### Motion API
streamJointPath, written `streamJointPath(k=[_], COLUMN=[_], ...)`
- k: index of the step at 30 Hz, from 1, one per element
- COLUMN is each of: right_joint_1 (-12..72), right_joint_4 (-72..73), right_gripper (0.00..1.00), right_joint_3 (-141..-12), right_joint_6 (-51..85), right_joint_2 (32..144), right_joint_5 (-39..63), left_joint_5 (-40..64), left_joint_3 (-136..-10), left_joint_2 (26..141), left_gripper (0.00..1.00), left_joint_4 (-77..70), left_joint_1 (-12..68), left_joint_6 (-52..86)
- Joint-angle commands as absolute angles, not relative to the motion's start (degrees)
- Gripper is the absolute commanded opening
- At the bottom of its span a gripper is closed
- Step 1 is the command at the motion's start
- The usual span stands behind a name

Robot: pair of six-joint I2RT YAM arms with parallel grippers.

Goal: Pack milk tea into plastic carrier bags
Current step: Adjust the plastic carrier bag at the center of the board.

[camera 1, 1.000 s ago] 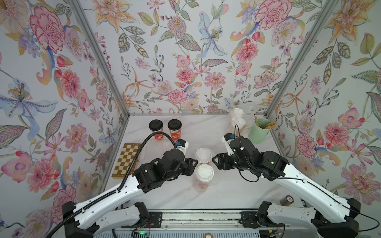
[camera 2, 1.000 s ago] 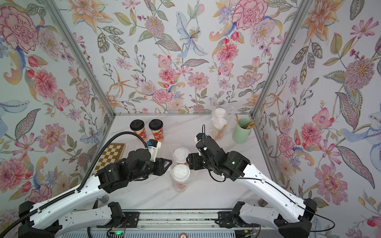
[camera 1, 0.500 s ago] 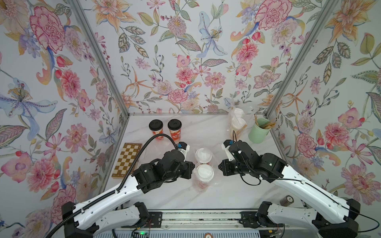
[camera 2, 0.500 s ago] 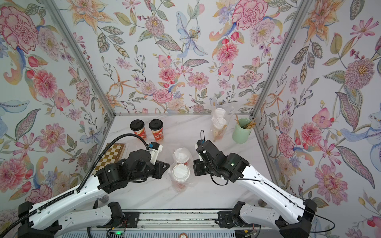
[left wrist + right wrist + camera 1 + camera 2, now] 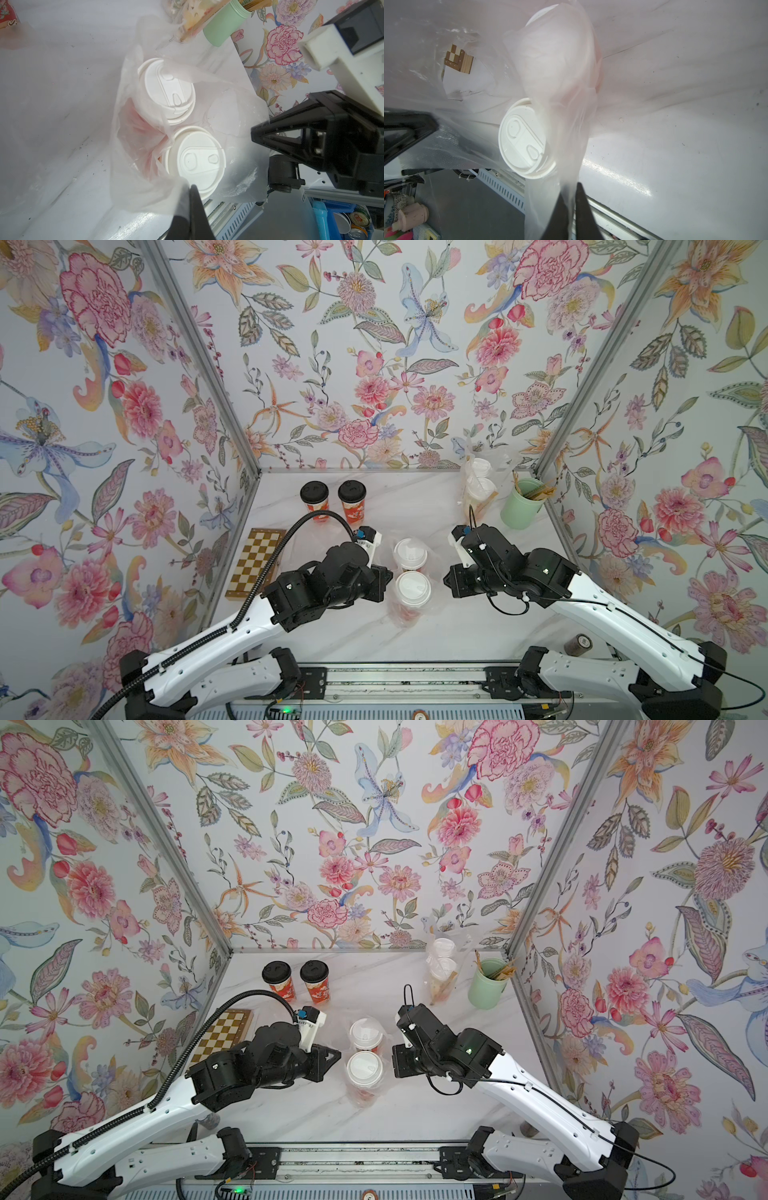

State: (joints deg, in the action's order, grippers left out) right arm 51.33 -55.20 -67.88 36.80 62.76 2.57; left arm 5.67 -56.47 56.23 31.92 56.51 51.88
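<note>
Your left tool (image 5: 191,188) and right tool (image 5: 571,191) each pinch the bag (image 5: 135,187) (two cups (image 5: 195,158) inside); lift both sides evenly.

Bright, even light; blurry wrist-view foregrounds.

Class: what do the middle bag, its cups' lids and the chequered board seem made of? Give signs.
The carrier bag: thin glossy plastic film, translucent, crinkled. The lids: probably moulded plastic, matt white, embossed ridges. The chequered board: apparently wood, tan and pale squares.
</note>
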Motion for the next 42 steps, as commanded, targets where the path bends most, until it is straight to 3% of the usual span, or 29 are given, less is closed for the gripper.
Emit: streamJointPath(k=[1,17,18,20,22,25,29,38,42], right_joint_1=[51.0,48.2,48.0,47.8,47.7,47.7,47.3,43.7,42.0], right_joint_4=[-56.3,-57.4,-57.9,-58.8,-58.9,-59.0,-58.9,-58.0,-55.4], right_gripper=[0.0,0.0,0.06,0.35,0.49,0.59,0.66,0.58,0.43], right_joint_3=[-72.0,-78.2,-78.1,-78.1,-78.5,-79.2,-79.4,-83.6,-84.5], right_joint_6=[36.0,32.7,32.5,31.9,30.6,27.4,23.9,20.3,17.9], right_joint_2=[62.8,66.6,66.7,66.9,67.2,68.6,71.0,75.0,75.6], right_joint_5=[2.4,3.4,3.1,2.2,1.8,1.5,-0.5,-6.7,-5.5], left_joint_5=[8.1,9.3,9.0,8.1,6.7,3.9,0.4,-1.6,0.6], left_joint_3=[-56.8,-58.8,-59.0,-59.4,-60.3,-62.8,-66.3,-70.4,-70.7], left_joint_2=[56.1,55.3,55.4,56.1,56.8,59.1,62.6,68.8,71.1], left_gripper=[0.0,0.0,0.03,0.14,0.29,0.46,0.56,0.57,0.46], left_joint_4=[32.1,35.3,35.6,36.4,37.3,38.9,40.6,37.4,33.5], left_joint_1=[55.9,56.0,56.0,56.0,55.9,55.9,55.0,48.9,46.2], left_joint_6=[51.3,50.3,50.2,49.8,49.2,47.4,44.4,39.2,37.4])
